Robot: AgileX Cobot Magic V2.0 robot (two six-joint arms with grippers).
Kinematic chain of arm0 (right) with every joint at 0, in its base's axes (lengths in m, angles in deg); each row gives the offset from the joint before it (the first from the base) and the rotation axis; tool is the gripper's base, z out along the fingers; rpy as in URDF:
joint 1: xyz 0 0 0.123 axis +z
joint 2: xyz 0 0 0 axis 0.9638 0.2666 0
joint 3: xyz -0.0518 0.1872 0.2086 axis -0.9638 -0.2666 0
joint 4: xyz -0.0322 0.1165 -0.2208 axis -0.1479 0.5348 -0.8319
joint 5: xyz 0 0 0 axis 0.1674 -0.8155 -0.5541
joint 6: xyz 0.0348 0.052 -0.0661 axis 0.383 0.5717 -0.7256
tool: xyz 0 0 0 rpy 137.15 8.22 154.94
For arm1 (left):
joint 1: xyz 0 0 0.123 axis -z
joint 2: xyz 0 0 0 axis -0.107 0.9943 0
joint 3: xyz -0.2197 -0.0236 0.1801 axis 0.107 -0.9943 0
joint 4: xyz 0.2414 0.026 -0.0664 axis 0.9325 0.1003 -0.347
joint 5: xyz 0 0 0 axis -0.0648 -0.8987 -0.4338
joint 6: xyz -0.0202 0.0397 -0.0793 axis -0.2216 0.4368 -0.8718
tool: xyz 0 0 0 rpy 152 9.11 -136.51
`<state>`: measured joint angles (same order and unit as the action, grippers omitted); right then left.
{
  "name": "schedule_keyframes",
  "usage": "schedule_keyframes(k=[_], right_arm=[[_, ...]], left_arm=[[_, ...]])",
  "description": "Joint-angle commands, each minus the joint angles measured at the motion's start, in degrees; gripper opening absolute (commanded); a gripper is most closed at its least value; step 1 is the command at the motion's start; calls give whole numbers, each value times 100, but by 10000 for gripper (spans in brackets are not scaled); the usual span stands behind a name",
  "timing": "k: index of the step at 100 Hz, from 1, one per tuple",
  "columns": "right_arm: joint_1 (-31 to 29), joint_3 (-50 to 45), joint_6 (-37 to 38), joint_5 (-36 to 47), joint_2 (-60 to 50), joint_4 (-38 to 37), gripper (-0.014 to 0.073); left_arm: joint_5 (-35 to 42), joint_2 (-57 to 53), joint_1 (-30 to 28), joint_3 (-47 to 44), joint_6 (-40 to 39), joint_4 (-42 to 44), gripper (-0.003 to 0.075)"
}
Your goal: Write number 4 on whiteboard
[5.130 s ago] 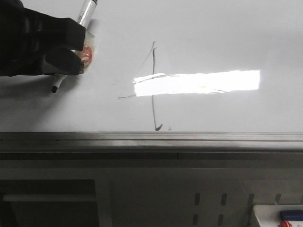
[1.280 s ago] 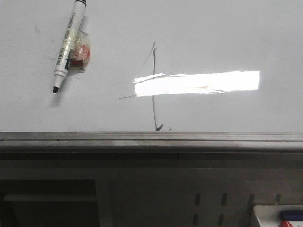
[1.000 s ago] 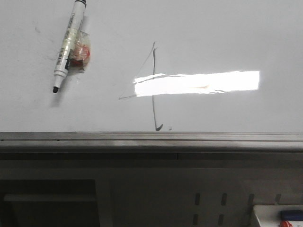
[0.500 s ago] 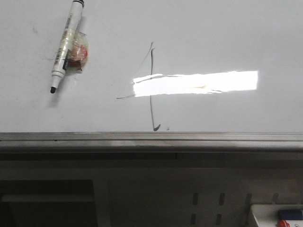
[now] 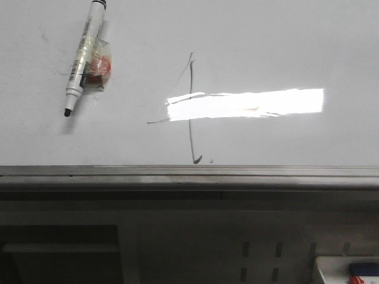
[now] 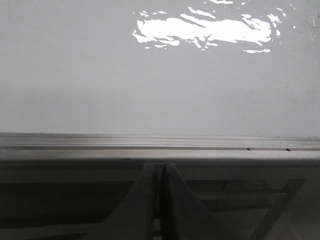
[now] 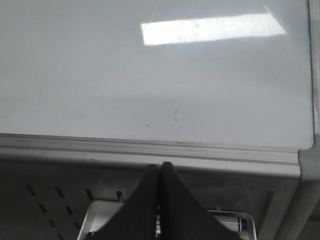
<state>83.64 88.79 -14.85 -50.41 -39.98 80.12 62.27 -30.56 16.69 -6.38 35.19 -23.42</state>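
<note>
The number 4 (image 5: 190, 118) is drawn in thin dark strokes on the whiteboard (image 5: 284, 47), its crossbar partly lost in a bright light reflection. A white marker (image 5: 83, 56) with a black tip lies on the board at the upper left, a taped red blob beside it. No gripper shows in the front view. My left gripper (image 6: 159, 167) is shut and empty, held below the board's grey edge rail (image 6: 160, 147). My right gripper (image 7: 160, 167) is shut and empty, below the rail (image 7: 150, 150) near the board's right corner.
A white tray (image 5: 331, 269) with a blue item stands at the lower right below the board; it also shows in the right wrist view (image 7: 100, 215) under the fingers. A grey perforated panel (image 5: 260, 248) lies below the rail.
The left gripper that held the marker earlier has let it go and left the front view. The marker now lies on the board. The view shifted very slightly.
</note>
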Motion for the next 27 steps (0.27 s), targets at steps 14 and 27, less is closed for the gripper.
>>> schedule_keyframes(k=[14,27], right_arm=[[-38,-134,-10,114,-67,-10,-45],[-38,-134,-10,114,-67,-10,-45]], left_arm=[[272,52,-2,-194,-41,-51,-20],[272,52,-2,-194,-41,-51,-20]])
